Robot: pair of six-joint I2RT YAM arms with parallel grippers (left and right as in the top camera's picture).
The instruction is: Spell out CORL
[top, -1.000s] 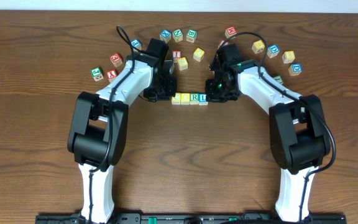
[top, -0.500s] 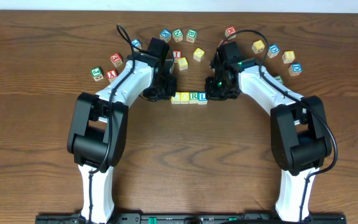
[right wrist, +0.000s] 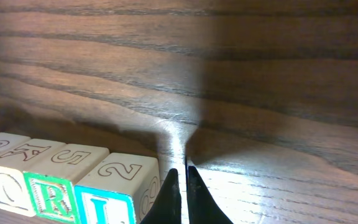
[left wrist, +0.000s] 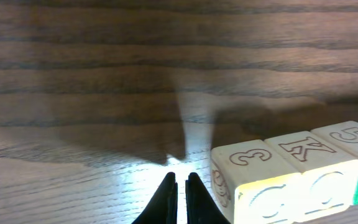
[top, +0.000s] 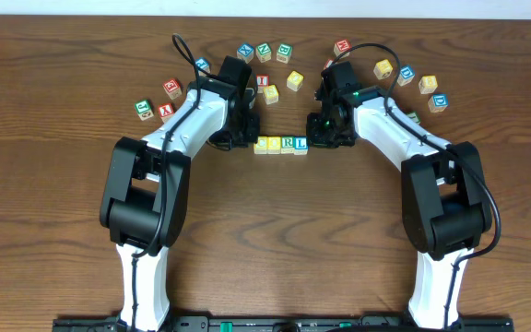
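Four cubes stand in a touching row at the table's middle: two yellow-topped cubes [top: 262, 145] [top: 275, 145], the green R cube [top: 289, 144] and the blue L cube [top: 300, 144]. My left gripper [top: 244, 140] is shut and empty, just left of the row's left end. In the left wrist view its tips [left wrist: 181, 179] sit beside the first yellow cube [left wrist: 253, 180]. My right gripper [top: 318, 138] is shut and empty, just right of the L cube. In the right wrist view its tips [right wrist: 179, 172] are next to the L cube [right wrist: 114, 186], with the R cube [right wrist: 58, 186] beyond.
Loose letter cubes lie in an arc behind the arms: a group at far left [top: 155, 101], several at the back middle [top: 265, 51], red-lettered and yellow ones [top: 267, 88], and a group at back right [top: 418, 83].
The right gripper is still just to the right of the L cube. The row has stayed in about the same place and sits as tight as before. The left gripper stays at its end.
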